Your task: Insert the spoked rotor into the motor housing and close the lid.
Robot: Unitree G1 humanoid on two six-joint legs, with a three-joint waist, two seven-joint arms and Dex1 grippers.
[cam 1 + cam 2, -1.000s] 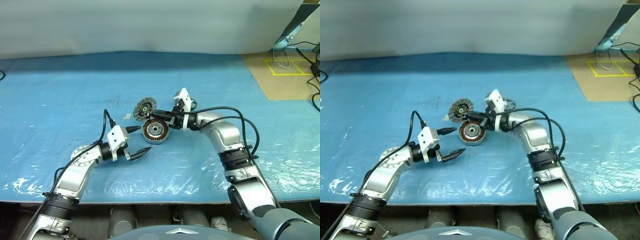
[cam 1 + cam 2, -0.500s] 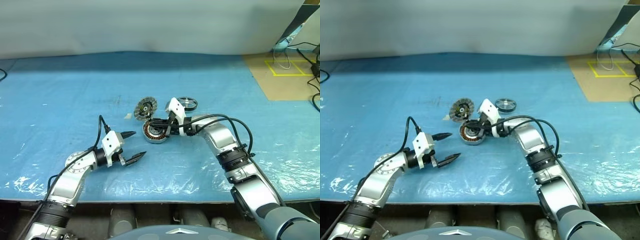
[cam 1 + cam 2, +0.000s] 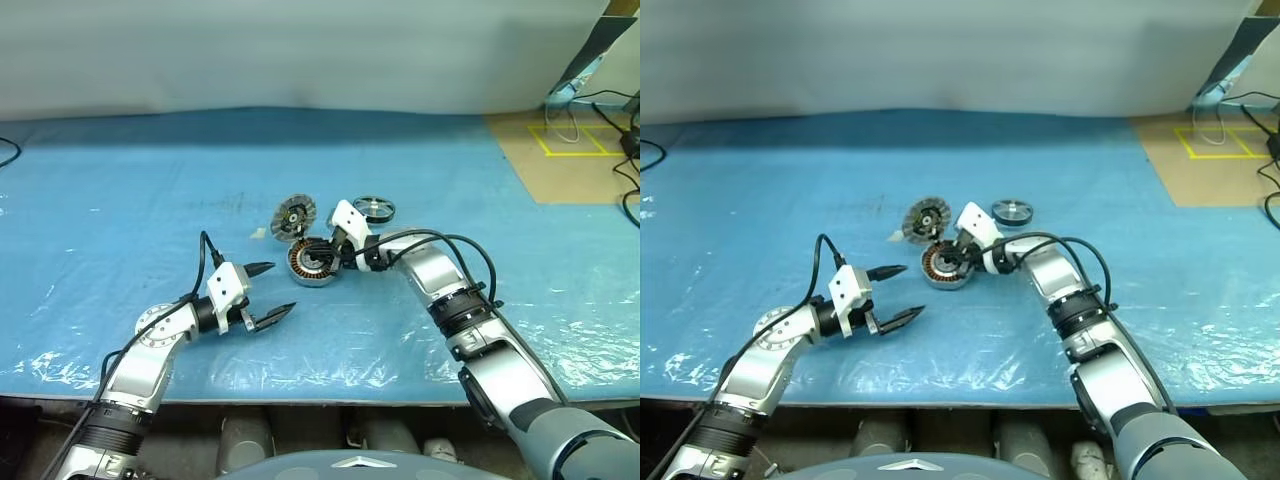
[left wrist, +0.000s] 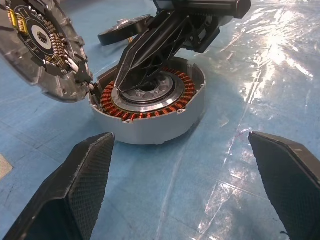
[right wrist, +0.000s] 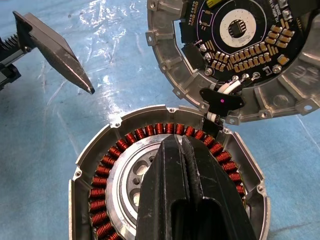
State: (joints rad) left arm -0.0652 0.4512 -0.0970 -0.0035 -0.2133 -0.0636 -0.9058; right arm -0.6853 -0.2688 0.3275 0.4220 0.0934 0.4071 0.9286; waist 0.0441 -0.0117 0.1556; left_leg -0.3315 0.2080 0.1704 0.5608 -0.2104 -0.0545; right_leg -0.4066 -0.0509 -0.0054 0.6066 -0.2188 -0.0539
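The motor housing (image 3: 312, 262), a short silver cylinder ringed with copper windings, lies mid-table. The lid (image 3: 293, 215), a grey disc showing its circuit-board face, leans tilted at the housing's far rim and is joined to it by short wires (image 5: 220, 102). The spoked rotor (image 3: 374, 208) lies flat on the table behind my right wrist. My right gripper (image 3: 318, 256) is shut and empty, angled down with its tips on the housing's silver centre (image 4: 150, 92). Nearer the table's front edge, left of the housing, my left gripper (image 3: 282, 288) is open and empty, pointing at the housing.
The table wears a blue plastic sheet (image 3: 150, 200). A small white scrap (image 3: 257, 233) lies left of the lid. A brown board with yellow tape (image 3: 570, 150) and cables lie at the far right. The table's front edge (image 3: 300, 378) is close below my arms.
My right gripper, still shut, has sunk and tipped down onto the housing's centre, uncovering the rotor behind its wrist. The left gripper has stayed put and open.
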